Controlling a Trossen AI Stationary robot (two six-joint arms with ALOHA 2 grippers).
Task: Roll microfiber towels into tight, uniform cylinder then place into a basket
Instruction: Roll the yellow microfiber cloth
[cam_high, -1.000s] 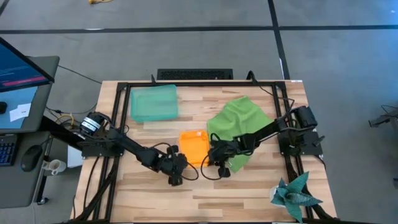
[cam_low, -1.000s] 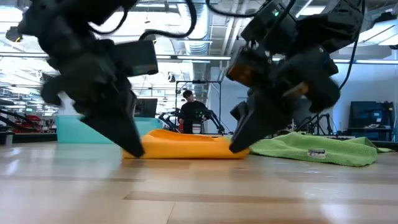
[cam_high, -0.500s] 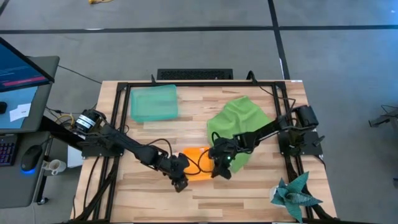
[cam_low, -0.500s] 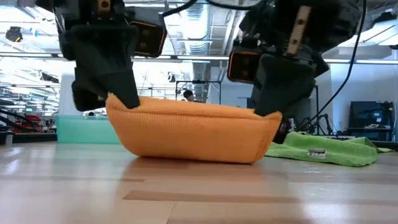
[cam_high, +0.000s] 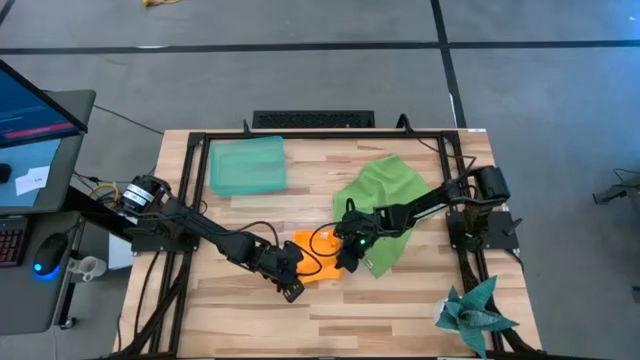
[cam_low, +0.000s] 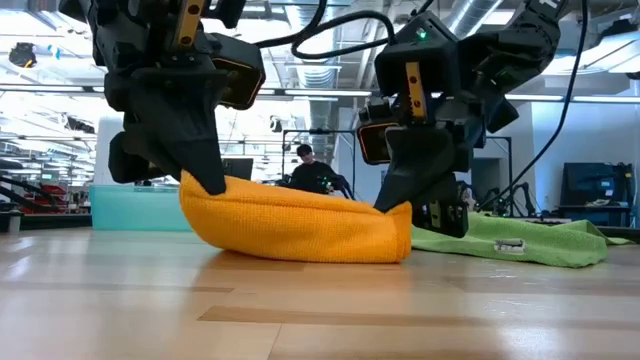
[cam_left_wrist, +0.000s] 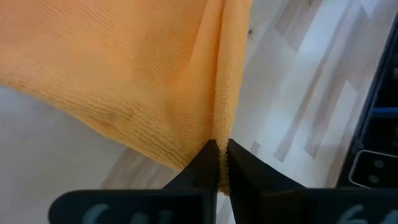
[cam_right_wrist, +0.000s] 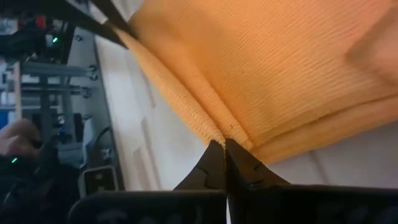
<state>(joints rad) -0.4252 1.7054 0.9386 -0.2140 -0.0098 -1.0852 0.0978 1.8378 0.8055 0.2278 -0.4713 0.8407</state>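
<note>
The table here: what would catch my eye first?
The bright orange towel at the table's middle, pinched at each end by a shut dark pincer: the left pincer and the right pincer. Beside it lies a crumpled lime green towel; the teal basket sits at the far left.

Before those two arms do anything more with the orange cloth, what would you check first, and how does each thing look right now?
1. Left pincer shut on an edge of the orange towel: ok.
2. Right pincer shut on the towel's other end: ok.
3. Towel rolled into a tight cylinder: not ok; it hangs as a loose fold between the pincers, its underside touching the table.
4. Basket free to receive it: ok; it looks empty at the table's far left.
5. Green towel out of the way: not ok; it lies under the right arm, right beside the orange one.
6. Grip firmness: cannot tell.
</note>
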